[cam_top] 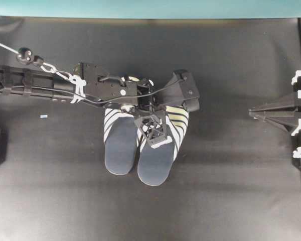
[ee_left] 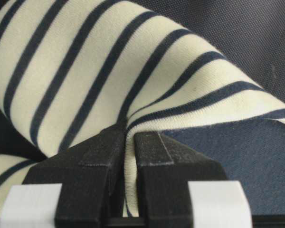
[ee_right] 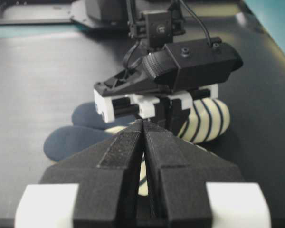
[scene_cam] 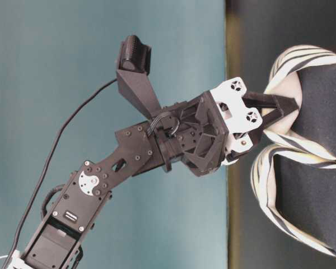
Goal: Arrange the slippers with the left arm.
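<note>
The left arm's jaws [ee_left: 126, 142] are pinched together on the edge of the striped upper of one of the slippers [cam_top: 158, 145], the fabric bunched into a fold between the two pads. That slipper lies directly beneath the jaws; its partner [cam_top: 119, 143] lies just to one side of them, the two touching or nearly so along their inner edges, heels pointing the same way on the dark bench [cam_top: 231, 191].

The slippers look light and soft: the knit upper creases readily, so a pinch at the rim of the opening should drag or lift the whole slipper, though the cloth may stretch or slip free under a quick pull.

The right arm's jaws [ee_right: 143, 142] rest pressed together on nothing, well away from the pair.

From overhead the left arm covers both toe ends, so their alignment cannot be judged. The wrist view shows only cloth, not how deep the grip sits.
</note>
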Robot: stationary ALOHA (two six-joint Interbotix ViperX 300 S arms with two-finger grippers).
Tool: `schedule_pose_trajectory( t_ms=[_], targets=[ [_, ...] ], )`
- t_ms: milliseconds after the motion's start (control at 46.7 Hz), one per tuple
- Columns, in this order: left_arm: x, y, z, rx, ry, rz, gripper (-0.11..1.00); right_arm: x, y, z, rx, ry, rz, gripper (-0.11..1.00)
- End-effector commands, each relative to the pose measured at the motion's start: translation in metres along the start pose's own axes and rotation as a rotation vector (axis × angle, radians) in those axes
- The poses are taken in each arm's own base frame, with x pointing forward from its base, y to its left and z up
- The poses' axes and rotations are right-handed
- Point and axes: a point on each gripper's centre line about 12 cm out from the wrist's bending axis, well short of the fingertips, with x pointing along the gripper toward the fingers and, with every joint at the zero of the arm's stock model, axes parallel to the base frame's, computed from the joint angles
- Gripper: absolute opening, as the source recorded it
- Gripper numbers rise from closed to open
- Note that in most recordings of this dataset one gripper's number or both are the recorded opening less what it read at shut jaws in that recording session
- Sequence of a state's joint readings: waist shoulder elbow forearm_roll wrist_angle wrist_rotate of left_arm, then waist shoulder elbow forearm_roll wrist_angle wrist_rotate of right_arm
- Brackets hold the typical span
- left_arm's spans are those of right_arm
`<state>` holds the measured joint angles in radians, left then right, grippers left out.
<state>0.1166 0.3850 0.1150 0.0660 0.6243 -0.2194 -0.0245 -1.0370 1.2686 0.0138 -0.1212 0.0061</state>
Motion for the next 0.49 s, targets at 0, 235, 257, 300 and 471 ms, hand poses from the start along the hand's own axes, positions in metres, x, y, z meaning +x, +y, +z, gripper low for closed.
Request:
schedule_pose_trajectory(
  t_ms=[0, 235, 257, 300, 471],
  targets=[
    [-0.005, -0.002, 0.005, -0.002, -0.021, -0.004, 0.02, 0.001, -0.001, 0.002, 0.008, -0.009, -0.005, 0.0],
    [-0.006, -0.002, 0.006, -0.012, -0.023, -0.005, 0.46, 0.001, -0.001, 0.002, 0.008, -0.009, -0.005, 0.0],
    [-0.007, -0.002, 0.007, -0.012, -0.024, -0.005, 0.52, 0.001, -0.001, 0.002, 0.007, -0.009, -0.005, 0.0],
    [-0.008, -0.002, 0.007, -0.004, -0.026, -0.006, 0.66, 0.001, -0.001, 0.002, 0.007, -0.009, -0.005, 0.0],
    [-0.042, -0.003, 0.02, 0.03, -0.103, -0.017, 0.87, 0.001, -0.001, 0.002, 0.008, -0.009, -0.005, 0.0]
  ],
)
